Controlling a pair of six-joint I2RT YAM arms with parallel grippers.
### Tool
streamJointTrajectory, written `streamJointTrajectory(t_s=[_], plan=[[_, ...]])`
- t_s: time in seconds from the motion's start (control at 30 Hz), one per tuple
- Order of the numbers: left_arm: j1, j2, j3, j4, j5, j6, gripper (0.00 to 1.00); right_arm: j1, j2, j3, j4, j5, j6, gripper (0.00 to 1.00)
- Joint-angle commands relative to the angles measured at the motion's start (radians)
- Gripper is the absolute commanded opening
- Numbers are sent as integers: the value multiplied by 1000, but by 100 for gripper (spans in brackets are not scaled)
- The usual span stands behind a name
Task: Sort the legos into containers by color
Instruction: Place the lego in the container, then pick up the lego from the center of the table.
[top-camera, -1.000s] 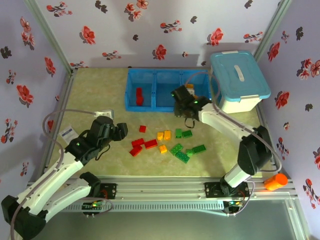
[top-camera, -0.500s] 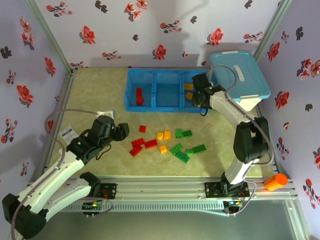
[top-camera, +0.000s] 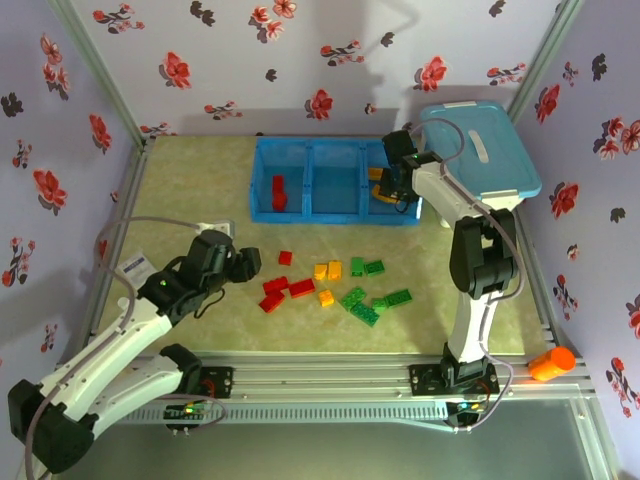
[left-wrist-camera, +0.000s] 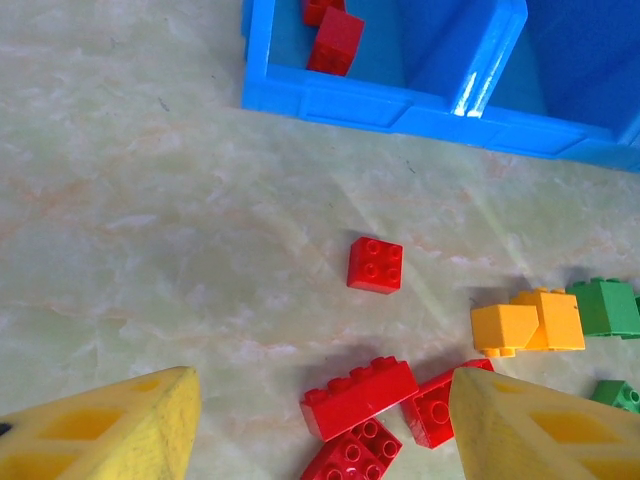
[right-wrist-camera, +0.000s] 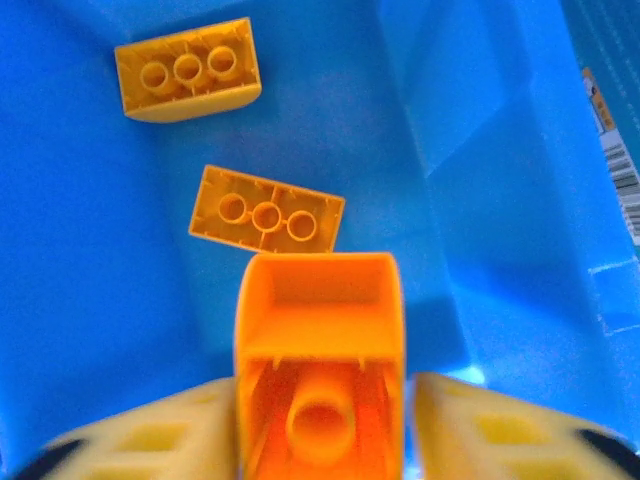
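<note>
A: Releasing an orange brick (right-wrist-camera: 320, 320), the right gripper (right-wrist-camera: 320, 400), newly arrived from the pile (top-camera: 335, 285), parts its jaws over the right compartment (right-wrist-camera: 90, 300).
B: One more orange sorted; left gripper (left-wrist-camera: 320, 378) spread, empty, above red bricks (left-wrist-camera: 358, 393).

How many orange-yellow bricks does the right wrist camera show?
3. The far brick and the middle brick lie underside-up on the compartment floor; the near brick sits between the right fingers. More may hide beneath it.
</note>
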Motion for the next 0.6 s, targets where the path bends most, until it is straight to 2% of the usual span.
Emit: streamJointTrajectory(t_s=[0.0,0.07,0.23,0.37,0.57], plan=[[-15,15,-4,3,11,-9,67,-1,-30,-3,-3,-22,1,62],[-23,28,-2,9,16,-9,67,2,-60,-31,16,-26,10,66],[-64,94,10,47,35,6,67,18,-149,-116,57,-40,29,66],[-118,188,45,62,35,25,67,69,-257,-256,158,-56,50,66],[-194,354,113,96,39,44,68,124,-355,-390,216,-67,91,66]])
